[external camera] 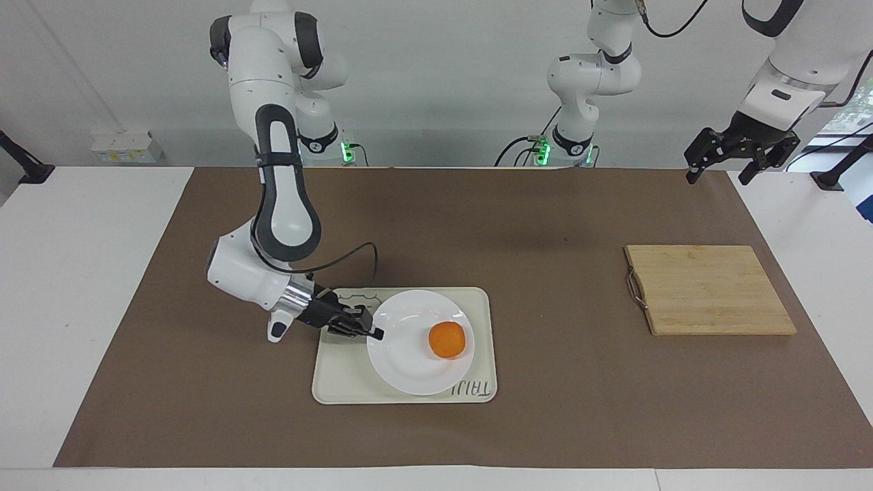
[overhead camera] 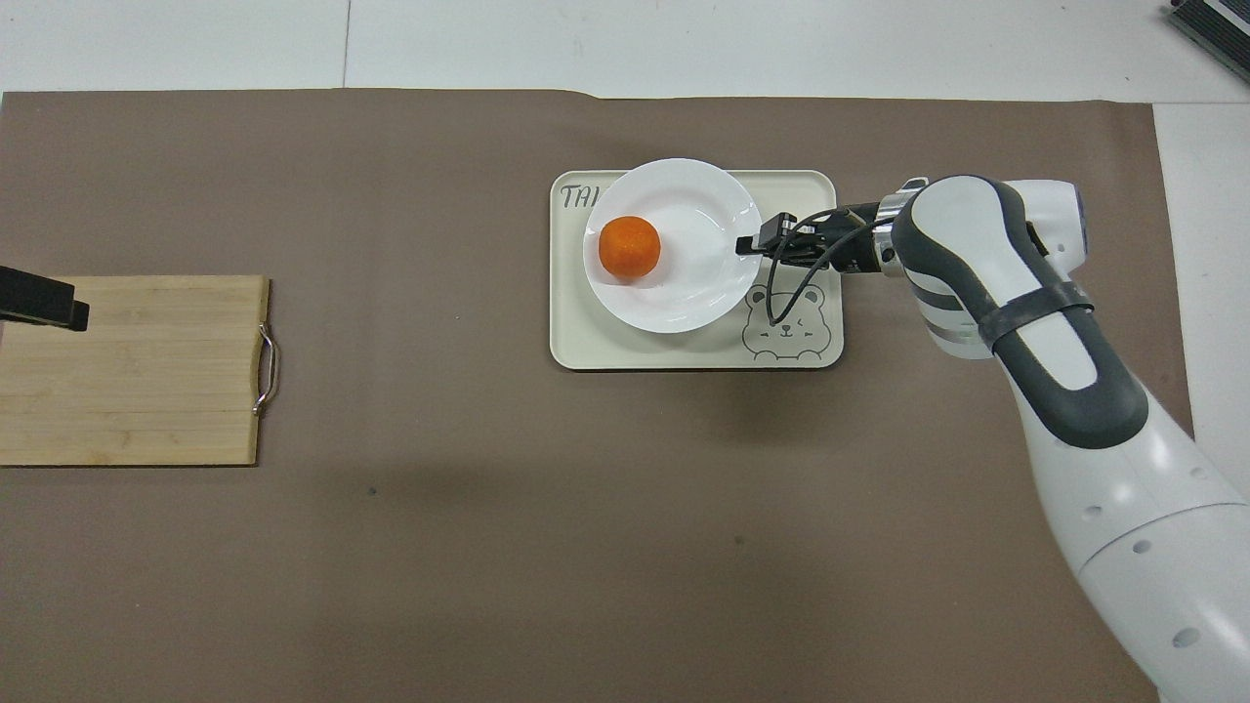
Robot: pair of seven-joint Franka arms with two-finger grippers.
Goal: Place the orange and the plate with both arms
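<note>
Across the table, in the facing view, a cream tray (external camera: pixel 341 382) lies on the brown mat (external camera: pixel 545 409), toward the right arm's end. On the tray sits the plate (external camera: pixel 409 354), and the orange (external camera: pixel 447 340) rests in it, on the side toward the left arm's end. The right arm (external camera: pixel 276 204) bends down low, and the right gripper (external camera: pixel 374 333) is clamped tight on the plate's rim at the edge toward its own end of the table. Whether the plate lies flat on the tray or is held just clear of it I cannot tell. A wooden board (external camera: pixel 709 290) lies well apart, toward the left arm's end. The left gripper (external camera: pixel 723 176) waits raised over the mat's edge by the left arm's end, its fingers spread wide, holding nothing.

From overhead, the plate (overhead camera: pixel 684 283) covers the part of the tray (overhead camera: pixel 605 347) farther from the robots, hiding some of its lettering; the bear drawing shows at the nearer corner. The orange (overhead camera: pixel 630 247) sits toward the board's side of the plate. The right gripper (overhead camera: pixel 747 245) pinches the rim. Only a dark tip of the left gripper (overhead camera: pixel 44 303) shows, over the board (overhead camera: pixel 137 391).
</note>
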